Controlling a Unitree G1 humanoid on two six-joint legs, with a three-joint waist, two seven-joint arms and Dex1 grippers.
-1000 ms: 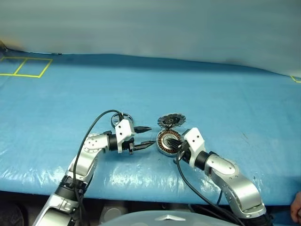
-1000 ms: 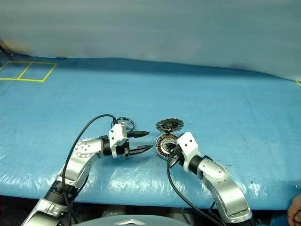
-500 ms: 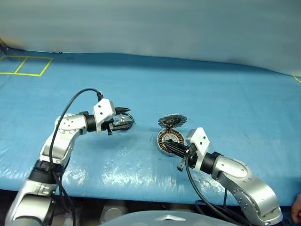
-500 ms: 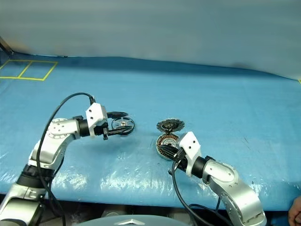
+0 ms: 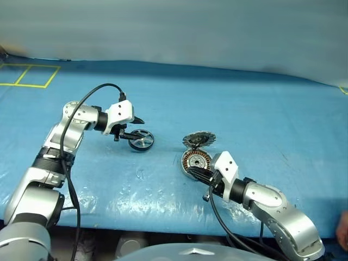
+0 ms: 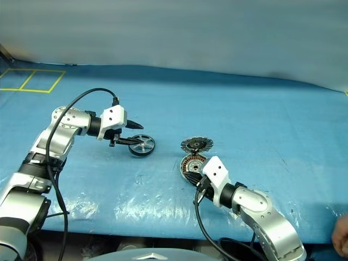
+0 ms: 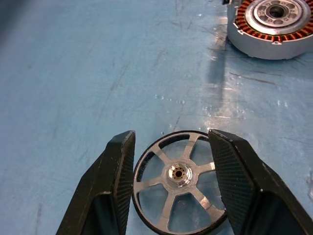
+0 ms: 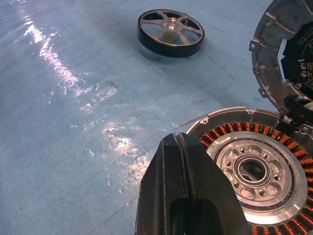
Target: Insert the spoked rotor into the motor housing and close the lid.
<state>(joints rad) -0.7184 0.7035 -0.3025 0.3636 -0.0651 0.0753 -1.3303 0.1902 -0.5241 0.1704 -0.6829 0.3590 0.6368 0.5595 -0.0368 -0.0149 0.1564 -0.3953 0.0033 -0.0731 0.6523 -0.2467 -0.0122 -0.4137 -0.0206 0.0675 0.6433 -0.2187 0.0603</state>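
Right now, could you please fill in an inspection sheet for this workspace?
Surface: blue plastic sheet, wrinkled and glossy, with yellow tape squares at its far left corner.
Job's things: spoked rotor lies flat; motor housing is open, windings showing; lid stands tilted at the housing's far edge.
Clutter: nothing seen.
Grippers: left end effector open, its fingers either side of the rotor; right end effector shut at the housing's near rim.
Cables: a black cable loops over the left arm; another hangs below the right.
Surroundings: pale wall behind; a person's hand at the right edge.
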